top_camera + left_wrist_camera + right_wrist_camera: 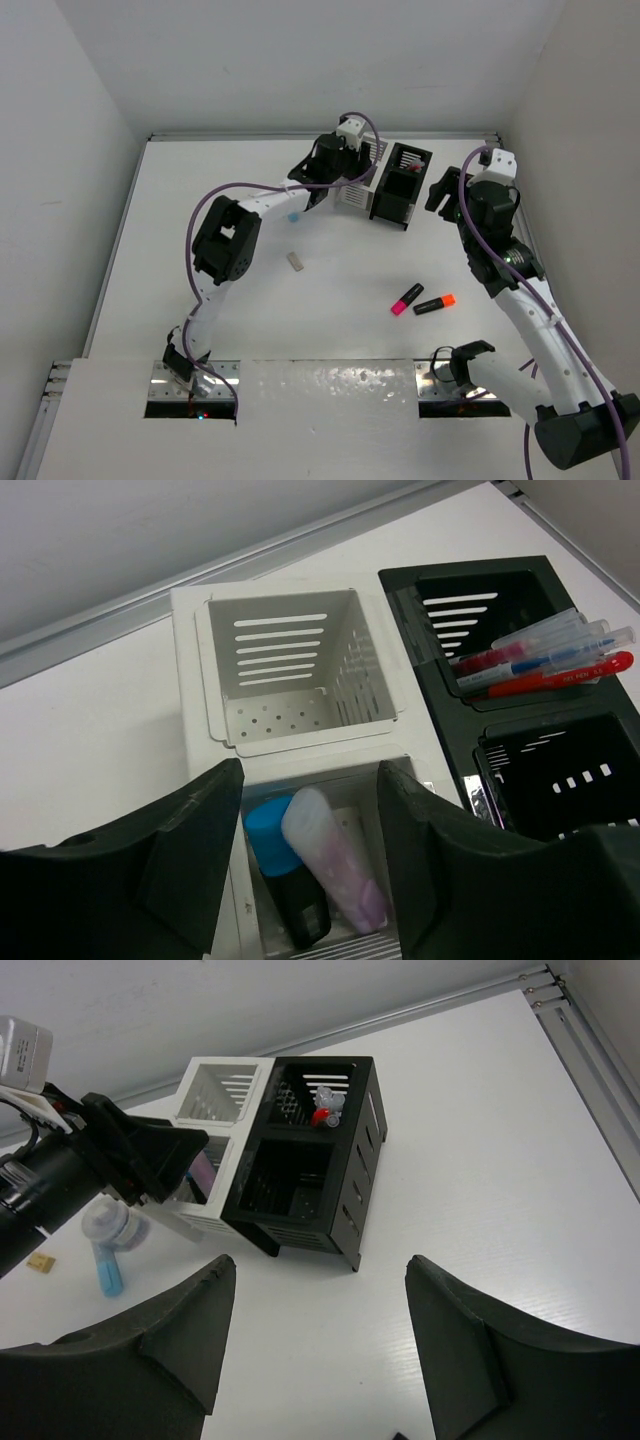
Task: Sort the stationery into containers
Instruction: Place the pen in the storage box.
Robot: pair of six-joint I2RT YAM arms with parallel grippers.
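The left wrist view best shows the contents: under the parted, empty left gripper the white bin holds a pink stick and a blue-capped highlighter. Right of it, pens are held in the black bin. The right gripper, parted and empty, is faced toward the black bin; only from above is a pink-ended highlighter seen in front of it

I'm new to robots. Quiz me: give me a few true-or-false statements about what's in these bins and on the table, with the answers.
1. The pens lie in the black container. True.
2. The far compartment of the white container holds a highlighter. False: it is empty; the blue-capped highlighter and the pink stick sit in its near compartment.
3. A pink highlighter and an orange highlighter lie loose on the table. True.
4. The right gripper holds a pen. False: it is open and empty.
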